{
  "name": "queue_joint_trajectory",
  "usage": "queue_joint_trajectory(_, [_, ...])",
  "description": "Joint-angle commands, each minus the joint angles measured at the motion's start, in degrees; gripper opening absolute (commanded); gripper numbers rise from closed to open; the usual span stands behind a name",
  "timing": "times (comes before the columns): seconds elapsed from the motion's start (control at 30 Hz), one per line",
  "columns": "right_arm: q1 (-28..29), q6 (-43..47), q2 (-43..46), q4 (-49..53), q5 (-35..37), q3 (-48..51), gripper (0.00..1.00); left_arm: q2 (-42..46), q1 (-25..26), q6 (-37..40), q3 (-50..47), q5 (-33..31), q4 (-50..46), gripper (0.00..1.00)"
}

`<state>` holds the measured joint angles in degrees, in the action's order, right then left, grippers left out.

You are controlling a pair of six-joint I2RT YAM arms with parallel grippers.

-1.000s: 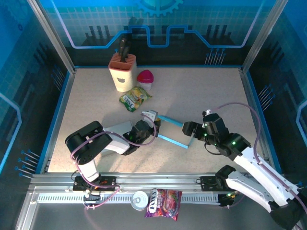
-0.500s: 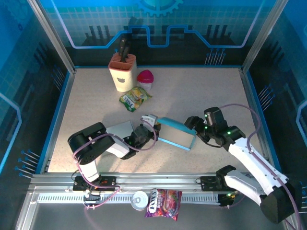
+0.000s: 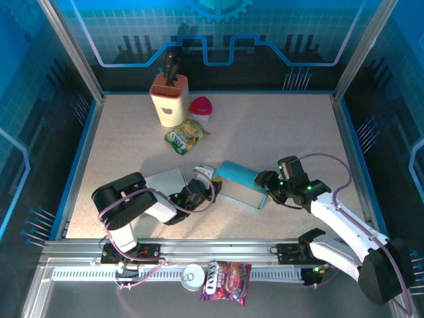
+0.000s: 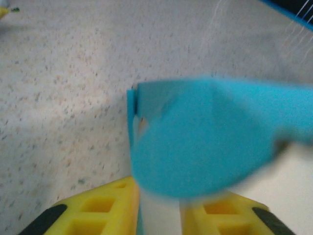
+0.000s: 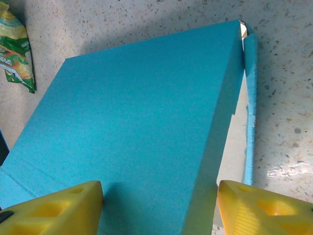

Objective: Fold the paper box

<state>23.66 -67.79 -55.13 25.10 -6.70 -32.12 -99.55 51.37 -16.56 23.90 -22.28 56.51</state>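
The paper box (image 3: 240, 180) is light blue outside and pale inside, lying low and partly folded at mid-table between my two grippers. My left gripper (image 3: 204, 184) is at its left end. In the left wrist view a blurred blue flap (image 4: 205, 142) hangs just above my left gripper (image 4: 159, 196), whose yellow fingers (image 4: 98, 210) stand slightly apart with a pale strip of card between them. My right gripper (image 3: 266, 184) is at the box's right end. Its open jaws (image 5: 159, 196) straddle one edge of the wide blue panel (image 5: 137, 112), one finger on each side.
A tan knife block (image 3: 169, 99), a pink-lidded cup (image 3: 201, 108) and a green-yellow snack bag (image 3: 185, 136) stand at the back left. A pale flat card (image 3: 165, 179) lies under my left arm. A can (image 3: 193, 276) and a candy packet (image 3: 225, 279) rest on the front rail.
The box's back blue flap has tipped from standing on edge to lying flatter. My right gripper came down at the box's right end and narrowed. My left jaws have parted a little.
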Motion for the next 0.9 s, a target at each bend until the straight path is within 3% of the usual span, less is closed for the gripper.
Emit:
queue_joint_trajectory(0.0, [0.5, -0.3, -0.7, -2.1, -0.6, 1.0, 0.63, 4.2, 0.6, -3.5, -0.3, -0.5, -6.9, 0.36])
queue_joint_trajectory(0.1, [0.8, 0.1, -1.2, -2.7, 0.2, 1.9, 0.63, 7.4, 0.7, -6.0, -0.5, -0.3, -11.8, 0.41])
queue_joint_trajectory(0.43, [1.0, 1.0, -2.3, -3.5, 1.7, 3.2, 0.58, 21.8, 2.4, -15.3, -1.7, 3.4, -25.6, 0.45])
queue_joint_trajectory(0.63, [1.0, 2.9, -2.6, -2.1, 3.8, 2.3, 0.54, 29.8, 2.7, -21.6, -0.1, 7.6, -42.3, 0.48])
queue_joint_trajectory(0.87, [1.0, 7.1, -4.7, 0.3, 5.5, 0.7, 0.57, 43.3, 2.3, -25.7, 4.9, 3.8, -63.0, 0.6])
